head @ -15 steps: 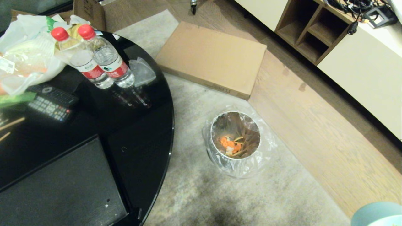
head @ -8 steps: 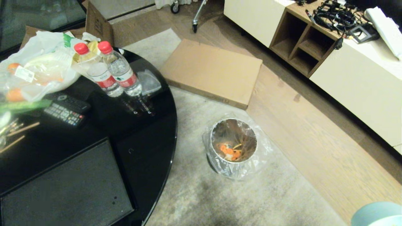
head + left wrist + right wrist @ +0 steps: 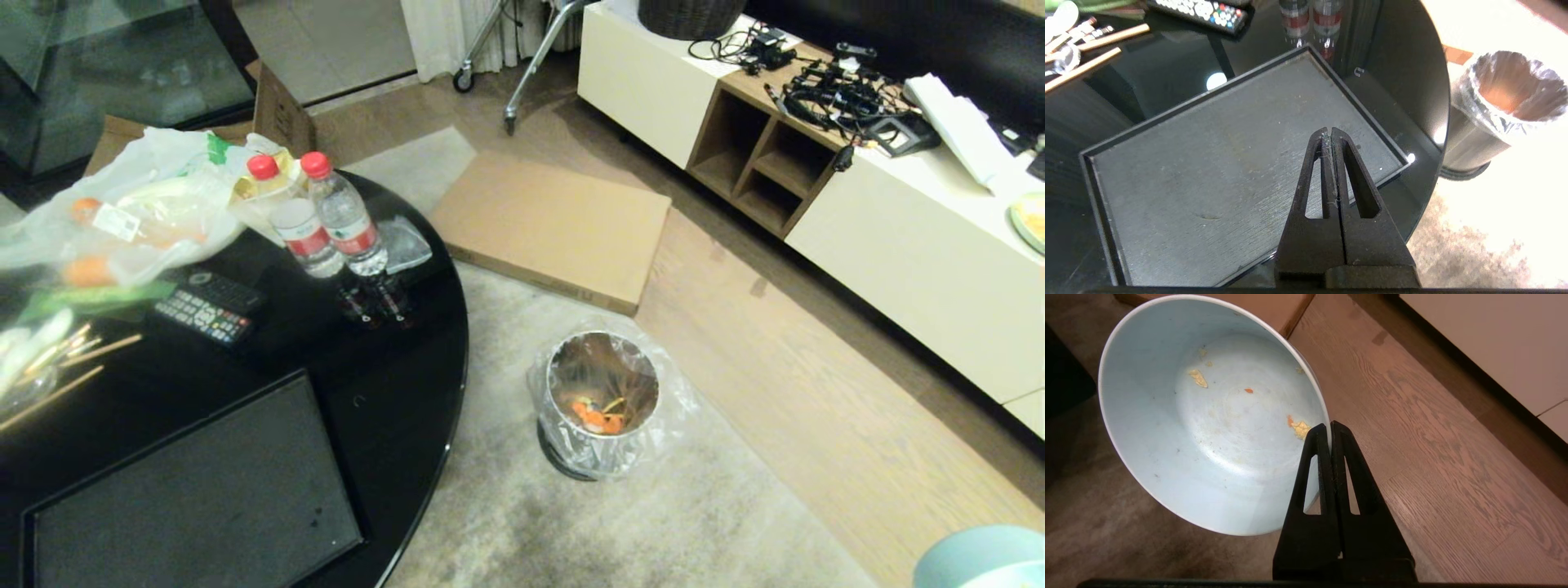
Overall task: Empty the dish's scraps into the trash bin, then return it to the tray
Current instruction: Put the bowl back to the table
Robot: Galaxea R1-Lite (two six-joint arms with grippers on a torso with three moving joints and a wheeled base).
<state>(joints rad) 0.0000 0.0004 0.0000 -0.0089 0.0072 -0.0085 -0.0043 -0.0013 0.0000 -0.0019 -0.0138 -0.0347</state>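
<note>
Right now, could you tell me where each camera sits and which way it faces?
Head: high on the robot, looking forward and down at the round table, trash bin and floor; no arm shows.
Left wrist: behind the shut left gripper, above the tray.
Right wrist: behind the right gripper, clamped on the dish.
Head and left wrist share tray and trash bin.

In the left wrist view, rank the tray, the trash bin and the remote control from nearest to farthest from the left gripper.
1. Tray, directly under the shut left gripper.
2. Trash bin, on the rug beyond the table edge.
3. Remote control, at the table's far side.
</note>
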